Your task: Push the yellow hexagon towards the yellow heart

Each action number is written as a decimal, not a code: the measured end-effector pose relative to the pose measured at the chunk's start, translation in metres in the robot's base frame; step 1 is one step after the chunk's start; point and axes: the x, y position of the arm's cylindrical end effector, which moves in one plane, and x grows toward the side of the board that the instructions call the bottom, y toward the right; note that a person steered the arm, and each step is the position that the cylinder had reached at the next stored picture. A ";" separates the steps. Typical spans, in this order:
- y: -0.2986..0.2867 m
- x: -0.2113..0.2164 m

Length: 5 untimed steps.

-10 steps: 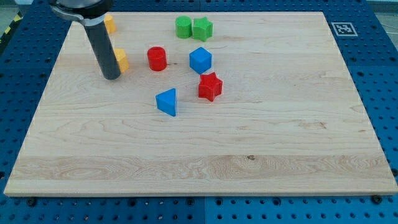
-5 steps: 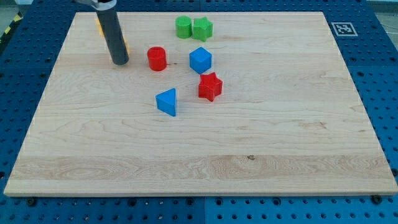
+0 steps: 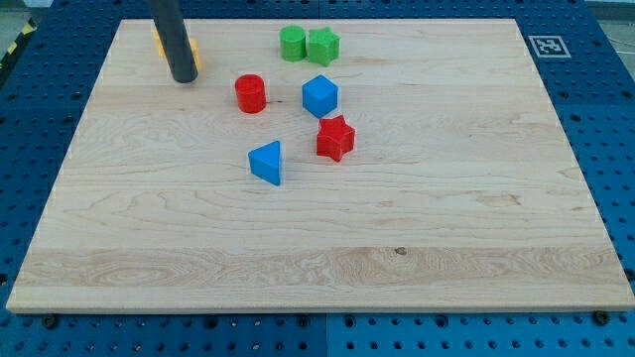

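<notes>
My tip, a bare rod with no pincer to open or close, stands against two yellow blocks, yellow hexagon and yellow heart, mostly hidden. The push seems nearly complete; next, probably a short nudge toward the view's top.

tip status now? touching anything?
No gripper: only my tip, holding nothing.
It stands at the view's top left, against the yellow blocks, mostly hidden behind the rod; contact cannot be told.
Left of the red cylinder, apart.
</notes>
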 end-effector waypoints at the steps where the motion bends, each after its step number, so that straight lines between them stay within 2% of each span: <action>1: 0.004 0.006; 4: 0.020 0.006; 5: 0.020 -0.007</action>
